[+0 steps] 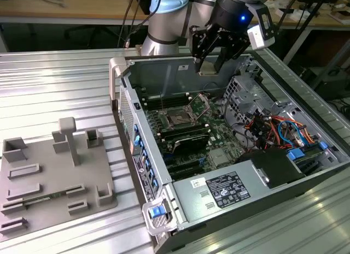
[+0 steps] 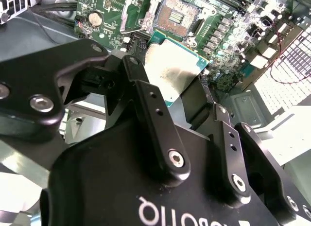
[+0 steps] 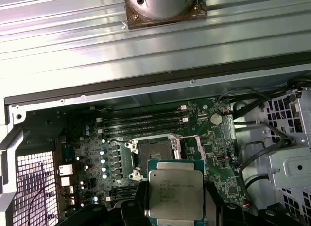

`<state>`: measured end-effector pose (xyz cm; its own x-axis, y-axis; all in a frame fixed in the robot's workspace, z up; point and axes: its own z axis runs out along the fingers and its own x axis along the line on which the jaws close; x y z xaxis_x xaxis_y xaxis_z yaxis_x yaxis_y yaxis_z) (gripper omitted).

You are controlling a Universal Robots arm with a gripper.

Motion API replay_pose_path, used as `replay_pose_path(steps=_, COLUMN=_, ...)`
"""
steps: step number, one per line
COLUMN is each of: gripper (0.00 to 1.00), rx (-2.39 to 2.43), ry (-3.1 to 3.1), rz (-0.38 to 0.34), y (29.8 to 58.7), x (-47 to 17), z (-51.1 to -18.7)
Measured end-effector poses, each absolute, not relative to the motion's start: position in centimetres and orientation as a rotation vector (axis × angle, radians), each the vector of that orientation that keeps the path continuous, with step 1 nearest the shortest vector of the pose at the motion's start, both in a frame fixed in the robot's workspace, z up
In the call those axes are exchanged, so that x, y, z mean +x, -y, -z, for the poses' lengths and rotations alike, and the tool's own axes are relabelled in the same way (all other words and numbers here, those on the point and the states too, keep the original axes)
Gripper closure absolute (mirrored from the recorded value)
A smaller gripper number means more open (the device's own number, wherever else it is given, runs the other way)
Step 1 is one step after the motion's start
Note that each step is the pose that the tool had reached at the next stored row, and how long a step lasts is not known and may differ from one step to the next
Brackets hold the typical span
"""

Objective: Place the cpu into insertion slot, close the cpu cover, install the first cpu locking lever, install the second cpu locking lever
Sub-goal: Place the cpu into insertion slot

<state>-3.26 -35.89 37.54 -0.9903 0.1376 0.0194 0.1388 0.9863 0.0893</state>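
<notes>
My gripper (image 1: 209, 63) is shut on the cpu (image 1: 208, 71), a flat silver-grey square, and holds it in the air above the open computer case near its back wall. In both wrist views the black fingers (image 2: 146, 97) clamp the chip's two opposite edges, and the cpu (image 3: 175, 193) hangs above the green board. The insertion slot (image 3: 154, 152) lies bare below it, a dark square socket (image 1: 178, 118) with a metal rim. The cpu cover (image 1: 200, 104) stands swung open beside the socket.
Long black memory slots (image 1: 186, 136) run next to the socket. A drive cage and coloured cables (image 1: 273, 128) crowd the case at the exterior view's right, with a power supply (image 1: 224, 191) in front. A grey fixture plate (image 1: 49, 177) lies outside on the ribbed table.
</notes>
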Motion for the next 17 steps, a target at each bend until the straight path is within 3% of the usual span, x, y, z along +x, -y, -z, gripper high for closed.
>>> replay_pose_path(steps=17, gripper=0.45, rx=-0.278, ry=3.115, rz=0.142, y=35.89, x=-3.41, z=-37.54)
